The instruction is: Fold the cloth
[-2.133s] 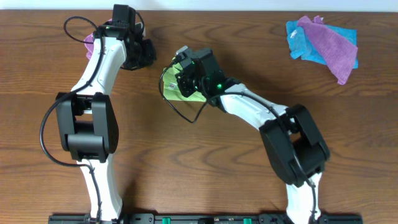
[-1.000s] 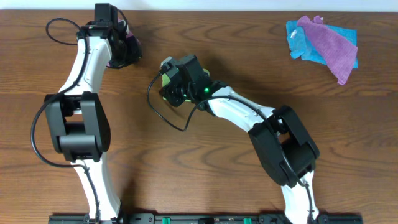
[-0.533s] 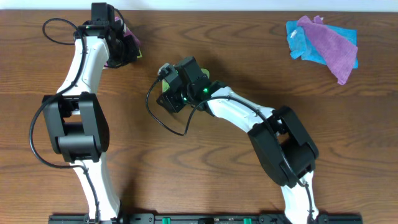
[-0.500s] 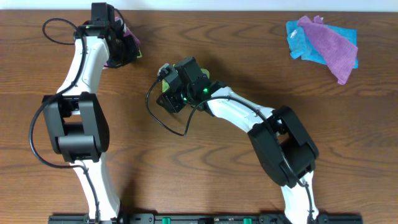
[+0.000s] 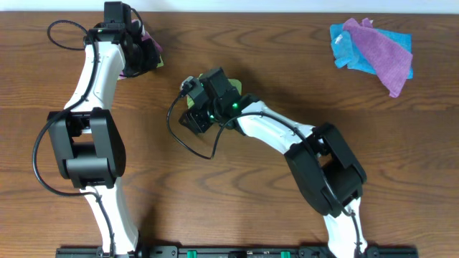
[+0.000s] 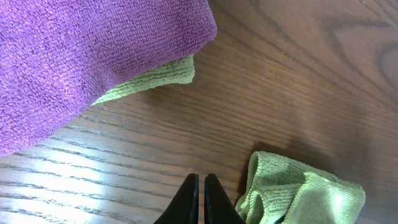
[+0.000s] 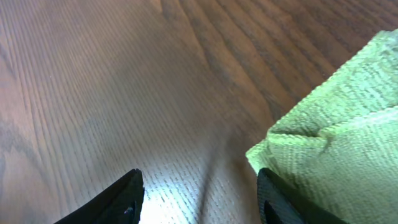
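Folding step: right gripper (image 7: 200, 200) sat spread open just beside the lime cloth (image 7: 339, 134), at its corner; I'd pinch that edge squarely.
Left gripper (image 6: 199, 198): clenched empty, near the lime cloth.

The cloth (image 7: 348, 124) lies centrally (under the right arm (image 5: 272, 129)); a cloth heap (image 5: 373, 46) far right.

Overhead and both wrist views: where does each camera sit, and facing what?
Overhead: above the brown wooden table, looking down; left arm, right arm show.
Left wrist: arm-mounted, facing purple terry cloth; shut left tool shows.
Right wrist: arm-mounted, facing lime-green microfibre cloth; open right tool shows.
Shared: purple cloth, overhead and left wrist.
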